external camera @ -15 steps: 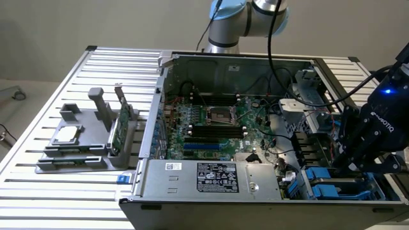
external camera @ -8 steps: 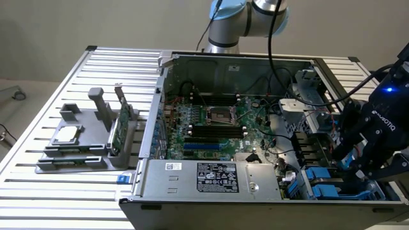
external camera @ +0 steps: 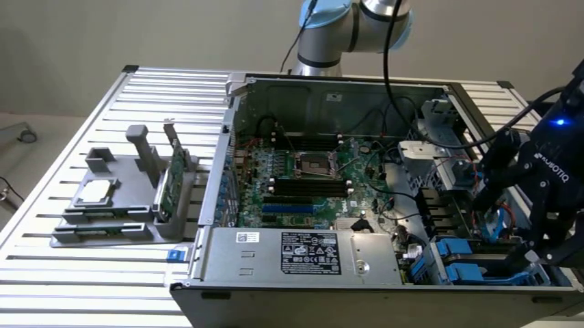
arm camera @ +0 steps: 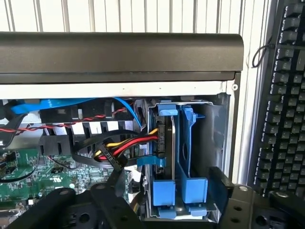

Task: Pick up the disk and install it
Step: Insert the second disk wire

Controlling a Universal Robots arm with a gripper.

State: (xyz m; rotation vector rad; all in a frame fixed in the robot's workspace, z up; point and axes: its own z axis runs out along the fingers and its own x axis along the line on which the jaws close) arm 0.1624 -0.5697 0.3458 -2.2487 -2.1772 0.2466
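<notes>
Bench of ribbed silver aluminium slats (external camera: 109,96) against a plain beige wall, with an open dark-grey computer case (external camera: 383,301) lying on it, side panel off, green motherboard (external camera: 310,178) facing up. Grey power supply box with a white label (external camera: 306,253) sits along the case's near edge. On the exterior view's left, well apart from the case, a grey plastic fixture (external camera: 114,219) holds a small square silver chip (external camera: 98,193) lying flat and a thin green circuit card (external camera: 169,181) standing on edge. Light-grey robot arm (external camera: 351,27) rises behind the case; black cables run from it across the interior. Black gripper (external camera: 538,198) hangs over the case's corner on the exterior view's right, above the drive bays, fingers (arm camera: 219,188) spread apart and holding nothing. The disk, a bright blue plastic carrier (arm camera: 190,157), sits upright in the bay just beside a second blue-framed drive (arm camera: 162,157), well clear of the bay wall. Red, yellow and black power leads (arm camera: 128,145) plug into the neighbouring drive; light-blue flat data cables (arm camera: 52,105) loop under the case rim. Black keyboard (arm camera: 281,105) lies on the bench just outside the case.
</notes>
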